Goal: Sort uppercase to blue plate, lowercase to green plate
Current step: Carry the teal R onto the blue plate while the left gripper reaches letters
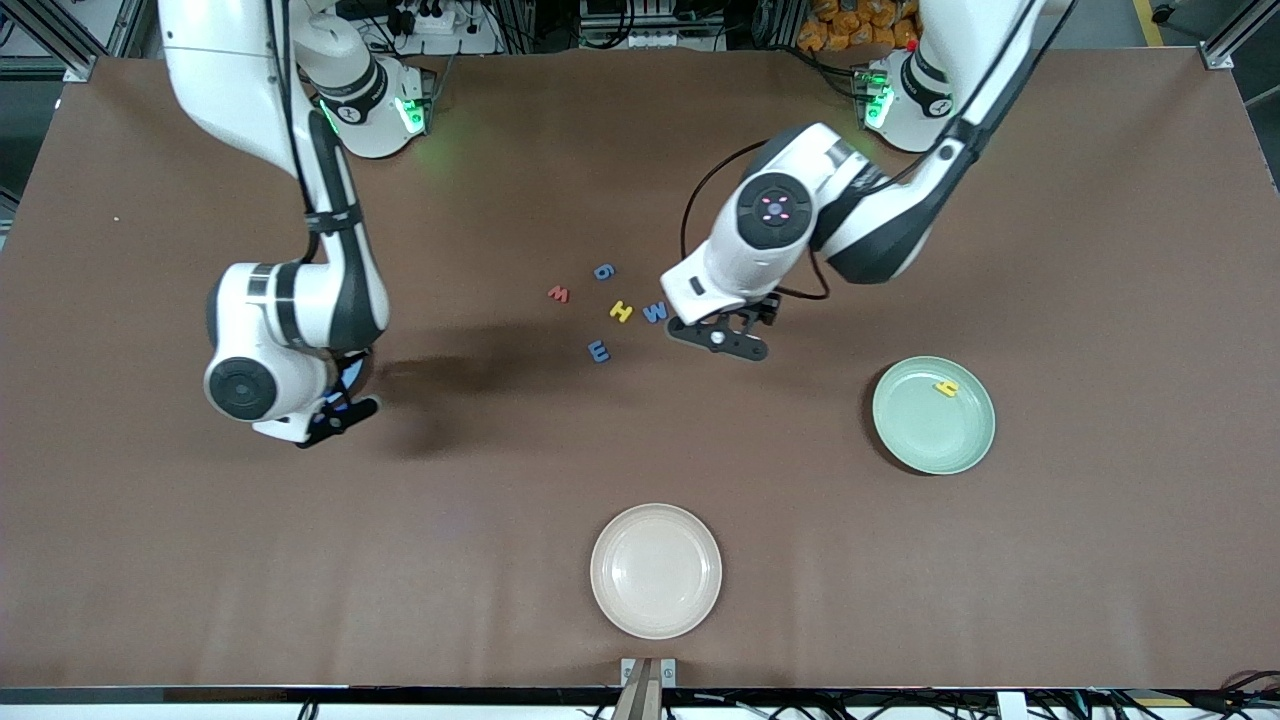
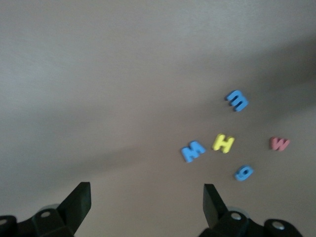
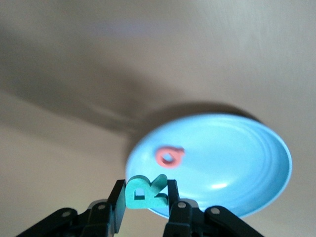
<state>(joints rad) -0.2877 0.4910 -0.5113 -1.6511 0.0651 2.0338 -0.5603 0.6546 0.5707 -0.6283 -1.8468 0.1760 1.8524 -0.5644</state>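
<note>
Where the right arm covers it in the front view:
Blue plate (image 3: 217, 163): mostly hidden there, seen clearly only by the right wrist camera, red Q (image 3: 170, 156) lying in it.
Right gripper (image 3: 144, 200): jaws clamped on teal-green R (image 3: 146, 191), upright, over the plate's rim.
Left gripper (image 2: 147, 197): jaws spread wide, nothing between, over bare table beside the loose letters.
Loose letters: blue W (image 1: 655, 312) beside yellow H (image 1: 621, 311); red w (image 1: 558, 294), blue g (image 1: 603, 271), periwinkle e (image 1: 598, 351) nearby.
Green plate (image 1: 920, 440): one yellow letter (image 1: 946, 387), shape hard to read.
Cream-pink plate (image 1: 655, 570): nearest the front camera.
</note>
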